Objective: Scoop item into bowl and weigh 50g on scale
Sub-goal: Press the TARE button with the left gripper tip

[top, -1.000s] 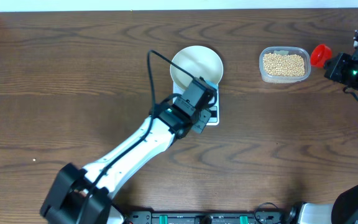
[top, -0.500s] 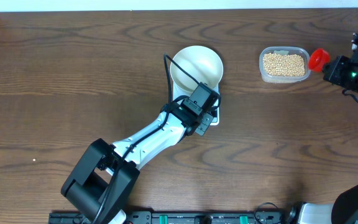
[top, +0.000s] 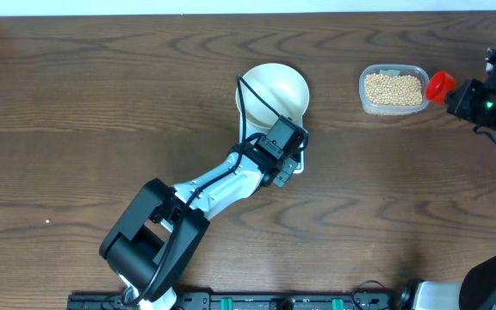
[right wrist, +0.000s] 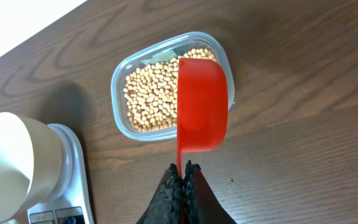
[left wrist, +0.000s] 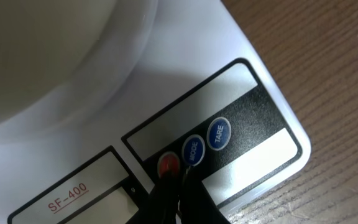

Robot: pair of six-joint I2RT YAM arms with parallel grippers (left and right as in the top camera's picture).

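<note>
The white bowl [top: 272, 91] stands on the white scale [top: 296, 163] at the table's middle; both also show in the left wrist view, bowl [left wrist: 55, 56] and scale [left wrist: 185, 74]. My left gripper [top: 288, 160] is shut, and its fingertips [left wrist: 176, 180] touch the scale's front panel at the red button [left wrist: 166, 163], beside the blue MODE and TARE buttons. The tan beans [top: 393, 88] fill a clear container. My right gripper [top: 459, 93] is shut on the handle of a red scoop [right wrist: 202, 102], held above the container's right end [right wrist: 166, 81].
The clear plastic container [top: 393, 89] sits to the right of the bowl. The left arm stretches from the front edge up to the scale. A white wall edge runs along the table's far side.
My left gripper has shifted slightly right and down onto the scale's front panel, the arm swinging in behind it. My right gripper has barely moved the red scoop.
</note>
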